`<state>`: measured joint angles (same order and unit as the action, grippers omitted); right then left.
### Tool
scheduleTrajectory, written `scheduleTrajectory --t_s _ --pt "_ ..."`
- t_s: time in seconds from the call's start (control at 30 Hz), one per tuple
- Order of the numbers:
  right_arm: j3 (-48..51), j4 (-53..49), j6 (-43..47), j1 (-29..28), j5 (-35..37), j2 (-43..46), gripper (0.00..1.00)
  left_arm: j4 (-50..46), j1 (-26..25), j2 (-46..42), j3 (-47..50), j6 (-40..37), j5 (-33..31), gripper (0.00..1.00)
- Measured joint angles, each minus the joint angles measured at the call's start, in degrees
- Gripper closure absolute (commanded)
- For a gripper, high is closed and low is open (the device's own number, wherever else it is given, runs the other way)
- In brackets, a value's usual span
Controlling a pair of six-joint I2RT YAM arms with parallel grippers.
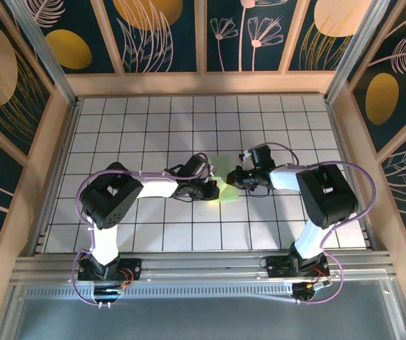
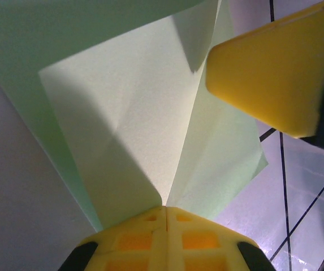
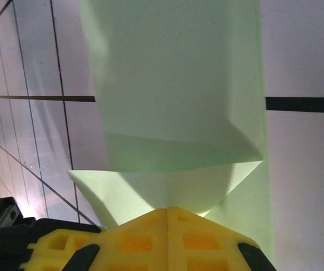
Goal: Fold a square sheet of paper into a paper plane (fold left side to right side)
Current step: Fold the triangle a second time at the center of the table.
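With the square sheet of paper [image 1: 222, 165] part-folded at mid-bench [image 1: 132, 127], I judge I'm mid-crease: my left tool [image 2: 164, 212] and right tool [image 3: 168, 210], both fully closed, touch its flaps, and next I must press the left flap flat rightward.

The left arm [image 1: 110, 198] and the right arm [image 1: 323, 191] each rise from the base, bend at the elbow and reach inward, with the wrists facing one another. The left gripper [image 1: 213, 190] and the right gripper [image 1: 237, 177] sit just beside each other, tips low. Each has its 2 yellow fingers pressed together with no gap at the seam. In the left wrist view, 1 finger [image 2: 269, 68] of the right gripper stands close by.
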<state>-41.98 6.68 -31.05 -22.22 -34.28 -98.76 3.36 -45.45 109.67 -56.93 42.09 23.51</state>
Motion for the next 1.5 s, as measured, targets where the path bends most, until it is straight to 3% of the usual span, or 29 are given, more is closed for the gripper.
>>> scheduleTrajectory --t_s 0.3,0.63,1.5 --pt "0.0 -0.3 0.1 0.0 1.2 -1.2 1.00 -1.6 0.0 0.0 -3.3 0.0 0.2 0.92" --pt "-1.1 -1.9 0.5 0.0 1.3 -1.6 1.00 -1.6 0.9 2.1 -7.5 -0.3 2.3 0.95" --pt "-2.6 -4.2 0.9 0.0 1.4 -2.3 1.00 0.3 1.0 4.2 -4.0 -1.4 5.9 0.96"
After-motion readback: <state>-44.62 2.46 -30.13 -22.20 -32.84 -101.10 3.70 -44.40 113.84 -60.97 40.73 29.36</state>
